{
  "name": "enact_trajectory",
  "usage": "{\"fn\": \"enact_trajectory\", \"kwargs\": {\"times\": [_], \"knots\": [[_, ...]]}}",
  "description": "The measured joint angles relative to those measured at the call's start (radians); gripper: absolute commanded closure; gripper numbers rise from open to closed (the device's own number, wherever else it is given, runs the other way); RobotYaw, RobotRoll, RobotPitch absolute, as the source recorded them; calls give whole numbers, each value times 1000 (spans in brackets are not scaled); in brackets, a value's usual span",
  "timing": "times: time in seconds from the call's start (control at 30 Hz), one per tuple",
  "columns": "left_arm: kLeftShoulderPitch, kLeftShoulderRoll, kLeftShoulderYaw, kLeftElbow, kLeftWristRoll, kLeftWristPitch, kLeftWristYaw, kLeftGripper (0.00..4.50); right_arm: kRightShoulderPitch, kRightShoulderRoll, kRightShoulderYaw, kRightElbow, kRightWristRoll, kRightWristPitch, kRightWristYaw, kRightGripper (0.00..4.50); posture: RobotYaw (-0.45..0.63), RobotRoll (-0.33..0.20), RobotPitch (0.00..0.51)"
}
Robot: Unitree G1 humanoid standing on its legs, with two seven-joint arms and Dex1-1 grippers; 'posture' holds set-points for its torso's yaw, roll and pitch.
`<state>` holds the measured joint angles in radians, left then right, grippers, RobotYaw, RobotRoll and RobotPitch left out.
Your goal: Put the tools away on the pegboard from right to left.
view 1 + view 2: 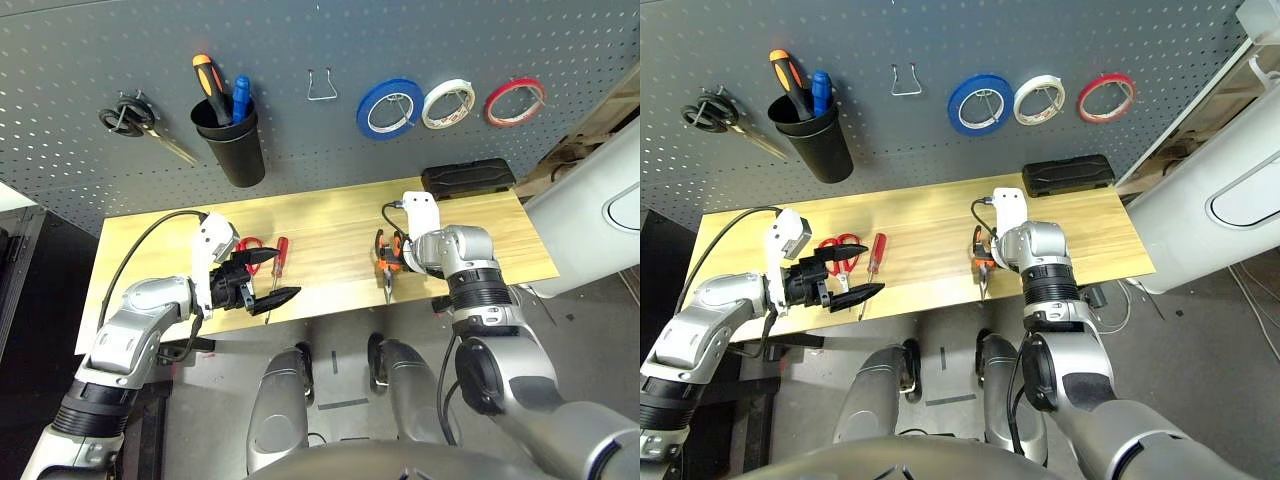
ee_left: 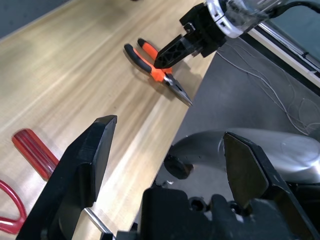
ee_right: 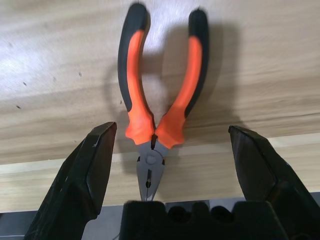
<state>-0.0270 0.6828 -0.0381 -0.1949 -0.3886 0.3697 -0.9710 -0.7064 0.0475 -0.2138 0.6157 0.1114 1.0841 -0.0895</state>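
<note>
Two orange-and-black handles of the pliers [image 3: 151,125] fill out right-wrist view.

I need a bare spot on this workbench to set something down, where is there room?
The tabletop between the red screwdriver and the orange-and-black pliers is bare. It's crowded around the screwdriver and red-handled scissors, with the left hand over them.

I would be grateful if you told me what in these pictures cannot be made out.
- Scissors' blades: in the left eye view, the left gripper covers them below the red handles.
- Screwdriver's shaft: in the left wrist view, partly behind that gripper's finger.
- Contents of the black case: closed, both eye views.
- Bottom of the black cup: inside hidden by its wall, both eye views.
</note>
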Motion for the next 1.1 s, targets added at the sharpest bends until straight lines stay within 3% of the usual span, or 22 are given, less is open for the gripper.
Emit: {"fn": "enact_trajectory", "kwargs": {"times": [0.13,0.17,0.3,0.4,0.43,0.67,0.87,1.1], "knots": [[2,0,0,-23,-4,7,2,0,-36,14,0,97,5,-62,-12,18,-18,0,245],[2,0,0,-29,-5,10,2,0,-49,14,-1,129,6,-85,-15,187,-17,0,244],[1,0,3,-29,-6,19,8,0,-73,14,-32,245,15,-177,-36,1246,-16,0,230],[-1,0,17,-29,-6,19,10,0,-92,7,-40,295,25,-214,-42,2314,-18,0,219],[-3,0,21,-29,-6,19,12,0,-94,6,-39,301,26,-223,-41,2459,-18,0,214],[-8,-7,42,-29,-12,8,20,0,-61,-23,-2,222,32,-204,1,2460,-24,0,170],[-28,-33,110,-26,-62,-7,23,0,75,-78,143,-204,47,-56,153,2460,-26,0,141],[-36,-22,180,-37,-105,-19,21,0,168,-255,303,-597,80,32,343,2460,-27,0,122]]}}
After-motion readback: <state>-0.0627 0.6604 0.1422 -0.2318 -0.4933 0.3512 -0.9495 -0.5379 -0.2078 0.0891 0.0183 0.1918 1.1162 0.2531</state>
